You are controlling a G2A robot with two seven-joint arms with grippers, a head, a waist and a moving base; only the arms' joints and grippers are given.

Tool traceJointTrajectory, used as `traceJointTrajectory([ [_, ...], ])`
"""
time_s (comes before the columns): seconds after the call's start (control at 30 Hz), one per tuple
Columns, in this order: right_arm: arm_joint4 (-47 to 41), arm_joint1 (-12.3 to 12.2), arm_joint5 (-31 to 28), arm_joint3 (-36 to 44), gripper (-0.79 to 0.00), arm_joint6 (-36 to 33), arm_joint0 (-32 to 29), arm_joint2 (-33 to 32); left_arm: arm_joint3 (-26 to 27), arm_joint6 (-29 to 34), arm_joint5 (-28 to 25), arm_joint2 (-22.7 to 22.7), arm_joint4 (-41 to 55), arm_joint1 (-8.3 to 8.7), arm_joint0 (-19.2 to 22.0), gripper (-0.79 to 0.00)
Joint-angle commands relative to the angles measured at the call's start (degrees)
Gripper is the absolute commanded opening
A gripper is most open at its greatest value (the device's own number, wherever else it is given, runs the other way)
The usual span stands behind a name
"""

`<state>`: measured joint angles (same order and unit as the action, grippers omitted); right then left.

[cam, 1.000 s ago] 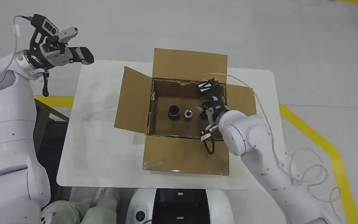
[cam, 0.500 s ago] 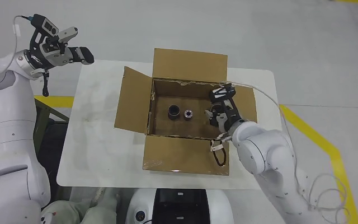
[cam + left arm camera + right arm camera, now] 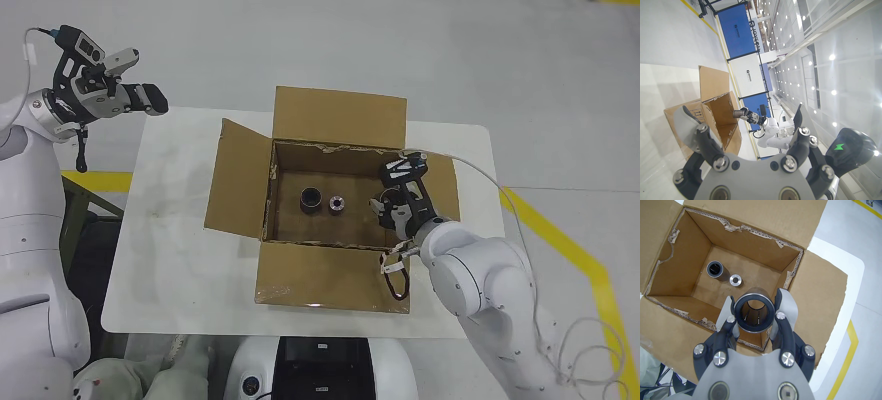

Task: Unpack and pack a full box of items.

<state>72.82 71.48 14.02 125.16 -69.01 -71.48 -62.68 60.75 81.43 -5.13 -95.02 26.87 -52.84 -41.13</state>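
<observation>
Right wrist view: right gripper (image 3: 754, 297) pinching one hollow metal cylinder (image 3: 755, 329), above one open cardboard box (image 3: 745, 243). Deeper, on the box floor, two more pieces side by side: dark sleeve (image 3: 724, 274), small silver bushing (image 3: 738, 283). Farther off, left gripper (image 3: 148, 97) spread wide at the table (image 3: 170, 250) corner.

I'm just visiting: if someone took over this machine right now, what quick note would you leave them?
Left gripper: open, holding nothing, raised by the table's far corner.
Right gripper: shut on a metal sleeve, above the open box.
In the box: a dark cylinder and a small silver ring.
Left: place the sleeve, then handle those two; packing or unpacking, I cannot tell.
</observation>
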Motion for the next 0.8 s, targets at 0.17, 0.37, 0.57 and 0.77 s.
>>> traceJointTrajectory([
  [0.17,0.0,0.0,0.0,0.0,-0.785,0.0,0.0,0.0,0.0,0.0,0.0,0.0,0.0,0.00,0.0,0.000],
  [0.37,-0.5,0.0,-0.6,0.0,-0.785,1.7,-1.0,-0.5,0.0,0.0,0.0,0.0,0.0,0.00,0.0,0.000],
  [0.57,-5.4,-0.5,-3.2,4.1,-0.785,1.0,-3.5,-5.9,0.0,0.0,0.0,0.0,0.0,0.00,0.0,0.000],
  [0.77,-10.1,-1.2,-5.0,7.9,-0.785,0.3,-6.2,-15.3,0.0,0.0,0.0,0.0,0.0,0.00,0.0,0.000],
])
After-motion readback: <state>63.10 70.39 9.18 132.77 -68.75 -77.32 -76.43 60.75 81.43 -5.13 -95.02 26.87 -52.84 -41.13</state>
